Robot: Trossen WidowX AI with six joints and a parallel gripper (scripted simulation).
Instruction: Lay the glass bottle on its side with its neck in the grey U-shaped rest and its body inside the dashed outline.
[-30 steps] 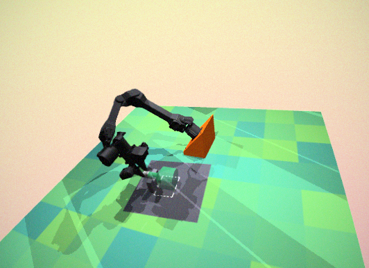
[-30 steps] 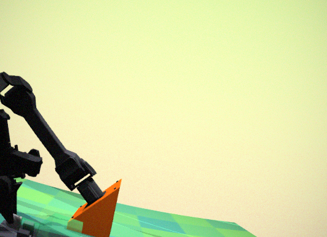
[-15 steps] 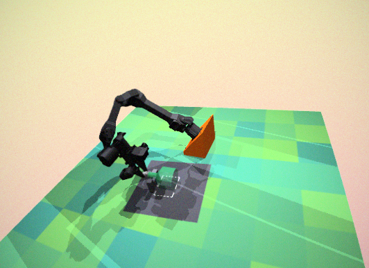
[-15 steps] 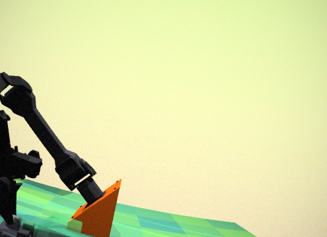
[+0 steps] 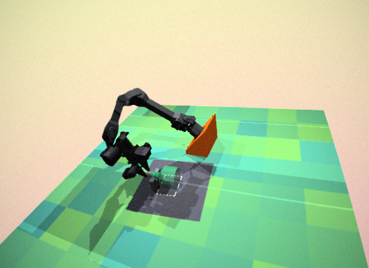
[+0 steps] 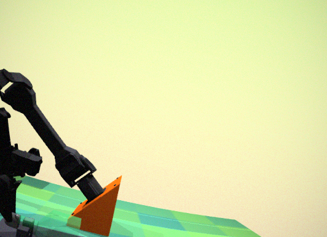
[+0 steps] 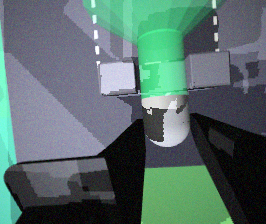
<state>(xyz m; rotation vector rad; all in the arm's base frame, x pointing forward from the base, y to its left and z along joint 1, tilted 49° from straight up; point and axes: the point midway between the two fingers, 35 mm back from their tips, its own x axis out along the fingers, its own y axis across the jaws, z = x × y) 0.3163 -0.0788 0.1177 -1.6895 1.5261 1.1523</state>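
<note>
Wrist view, and the gripper [image 5: 148, 174] [image 6: 11, 220] [image 7: 166, 122] has its fingers part-way apart, closed on the pale, rounded cap end [image 7: 166, 132] of the green glass bottle [image 5: 170, 174] [image 7: 162, 55]! One dark finger on each side of that tip, a narrow gap between them, and the glass is in their grip. Look at the neck: it runs between the two upright blocks of the grey U-shaped rest [image 5: 154, 182] [image 7: 209, 70], one block to either side, though whether it bears on the bottom of the U I can't tell from here. Beyond the rest the bottle widens into its body, pointing away from the gripper and lying over on its side. Up to the top view: the body overlaps the dashed outline [image 5: 166, 196] [image 7: 96, 42] on the dark mat [image 5: 187, 209] [image 7: 59, 125], yet part of it shows past the line on the side towards the orange base [image 5: 204, 143] [image 6: 99, 215]. Is it touching the mat? The pictures won't settle that one. The grip is on, the bottle not released.
</note>
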